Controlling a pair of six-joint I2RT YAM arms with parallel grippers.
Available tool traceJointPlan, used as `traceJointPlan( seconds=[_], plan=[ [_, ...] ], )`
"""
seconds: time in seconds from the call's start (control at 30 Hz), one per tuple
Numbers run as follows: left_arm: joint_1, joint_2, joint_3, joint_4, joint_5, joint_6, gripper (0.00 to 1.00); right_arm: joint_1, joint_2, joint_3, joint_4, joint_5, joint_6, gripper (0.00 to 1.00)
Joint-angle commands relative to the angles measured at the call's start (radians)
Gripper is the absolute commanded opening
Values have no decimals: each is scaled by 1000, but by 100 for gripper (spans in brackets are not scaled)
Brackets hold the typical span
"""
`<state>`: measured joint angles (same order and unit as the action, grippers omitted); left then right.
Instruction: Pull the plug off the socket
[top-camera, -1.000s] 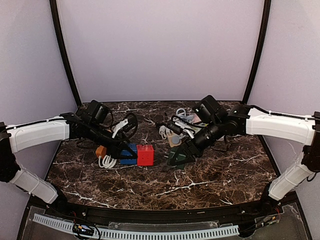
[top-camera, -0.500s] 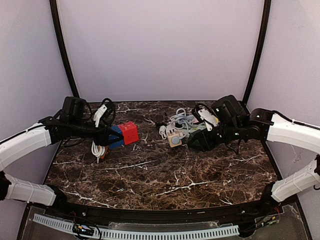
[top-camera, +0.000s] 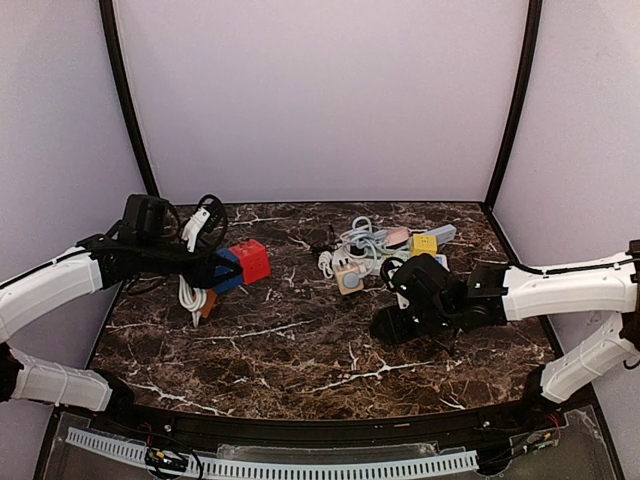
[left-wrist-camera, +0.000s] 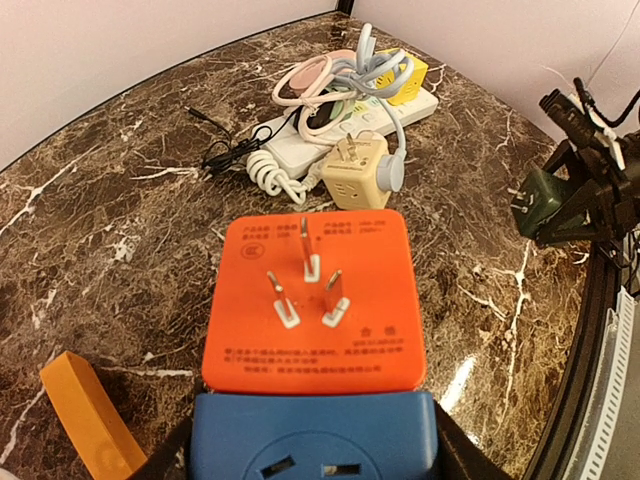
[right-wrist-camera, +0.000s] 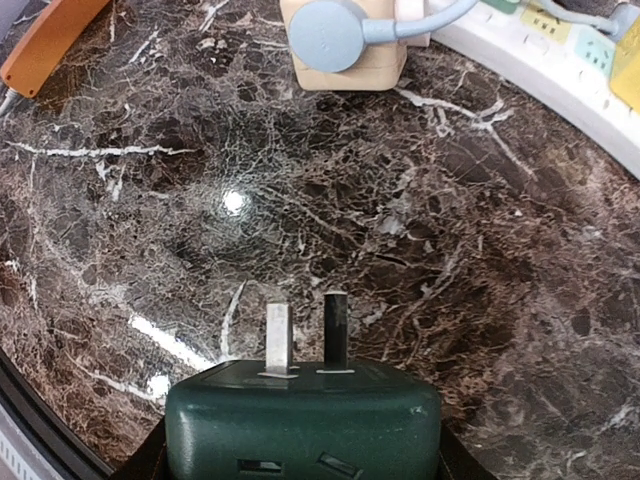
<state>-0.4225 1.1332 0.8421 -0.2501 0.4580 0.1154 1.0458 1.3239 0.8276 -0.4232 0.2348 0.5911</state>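
Left hand (top-camera: 220, 272) is clamped on the blue socket cube (left-wrist-camera: 312, 445), held over the left side of the desk (top-camera: 300, 350). An orange-red adapter (left-wrist-camera: 355, 320) sits tight against the cube's front, three pins bare and facing out. An orange piece (left-wrist-camera: 85, 415) lies just beside it. Over on the right, the right hand (top-camera: 392, 325) grips the dark green plug (right-wrist-camera: 303, 425), two pins showing over the marble, well apart from the socket. Between them at the back lie tangled power strips and cables (top-camera: 375, 248), with a beige cube adapter (right-wrist-camera: 345, 45) in front.
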Motion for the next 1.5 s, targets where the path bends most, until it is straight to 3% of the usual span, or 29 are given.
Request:
traceJointPlan(
  seconds=[0.0, 0.2, 0.53, 0.97, 1.2, 1.47],
  plan=[
    [5, 3, 9, 73, 46, -17, 1, 32, 108, 22, 125, 46, 93, 0],
    [5, 12, 14, 64, 58, -19, 1, 36, 194, 38, 157, 17, 97, 4],
    [4, 19, 14, 58, 73, -21, 1, 36, 297, 72, 105, 30, 124, 33],
    [5, 24, 13, 67, 93, -28, 1, 35, 266, 44, 116, 42, 110, 77],
    [5, 21, 12, 73, 98, -24, 1, 35, 201, 22, 140, 62, 77, 84],
    [5, 27, 7, 102, 135, -53, 1, 20, -3, -70, 320, 65, -35, 90]
  ],
)
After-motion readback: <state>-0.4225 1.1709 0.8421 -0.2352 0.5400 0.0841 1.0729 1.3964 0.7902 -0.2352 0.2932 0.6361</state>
